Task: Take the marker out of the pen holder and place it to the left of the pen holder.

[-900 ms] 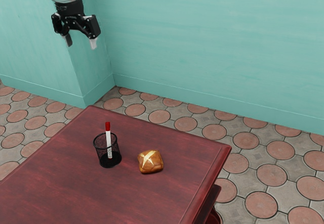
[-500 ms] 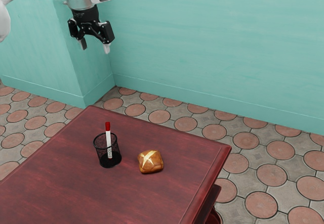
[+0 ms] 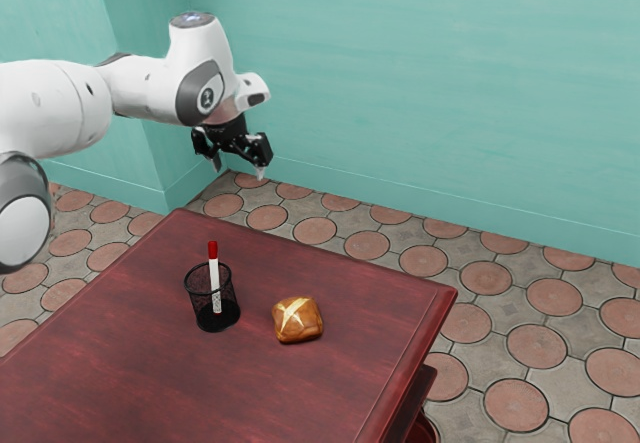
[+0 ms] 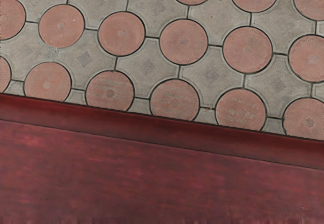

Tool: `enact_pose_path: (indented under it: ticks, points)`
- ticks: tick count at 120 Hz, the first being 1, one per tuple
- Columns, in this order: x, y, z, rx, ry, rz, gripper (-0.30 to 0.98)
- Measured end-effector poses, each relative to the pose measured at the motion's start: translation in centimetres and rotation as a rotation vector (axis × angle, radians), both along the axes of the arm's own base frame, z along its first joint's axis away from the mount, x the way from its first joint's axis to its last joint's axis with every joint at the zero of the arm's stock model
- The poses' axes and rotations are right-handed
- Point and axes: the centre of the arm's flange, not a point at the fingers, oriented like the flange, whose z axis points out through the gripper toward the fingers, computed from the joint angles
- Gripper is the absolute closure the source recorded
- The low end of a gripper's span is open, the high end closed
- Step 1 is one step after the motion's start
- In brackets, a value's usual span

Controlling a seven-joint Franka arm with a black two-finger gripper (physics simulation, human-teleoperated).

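Because the fingers of the end effector [image 3: 239, 169] stand apart with nothing between them, what matters is which way the marker lies from them. They point downward, high near the bench's far edge in the exterior view, and beneath the hand the wrist view takes in that edge and the tiled floor [image 4: 184, 41]. From there the marker [image 3: 214, 273] lies well below and, I judge, back toward the exterior camera, a little to the exterior view's left. So the coming move calls for a sideways shift over the bench [image 3: 150, 363] first and a descent after it.

The marker stands in the pen holder [image 3: 229, 315], its long axis close to upright with a slight lean, the red cap [image 3: 212, 250] uppermost and clear of the rim. That axis runs nearly along a straight descent, so the fingers would best come down astride the cap and upper shaft, then lift along the same line. If they come down off to one side, they could catch the mesh rim and drag or tip the holder. The bread roll [image 3: 298, 320] sits apart from the holder, toward the exterior view's right, and looks unlikely to hinder a vertical approach.
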Motion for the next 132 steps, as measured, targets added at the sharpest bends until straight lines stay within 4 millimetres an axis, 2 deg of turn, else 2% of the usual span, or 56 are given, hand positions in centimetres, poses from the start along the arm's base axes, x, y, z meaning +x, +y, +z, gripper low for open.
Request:
enact_pose_path:
  ticks: [24, 42, 49, 90, 116, 132]
  points:
    - [-5.5, 0.3, -2.7, -0.028, 0.029, 0.113, 0.00]
    - [-9.9, -0.9, -6.5, -0.058, 0.063, 0.154, 0.00]
    - [-10.9, -1.1, -7.7, -0.062, 0.066, 0.169, 0.00]
    - [-11.5, -2.0, -9.1, -0.020, -0.004, 0.176, 0.01]
    - [-11.5, -2.9, -9.2, 0.003, -0.044, 0.157, 0.24]
    - [-12.5, -4.0, -8.9, -0.010, -0.060, 0.147, 0.31]
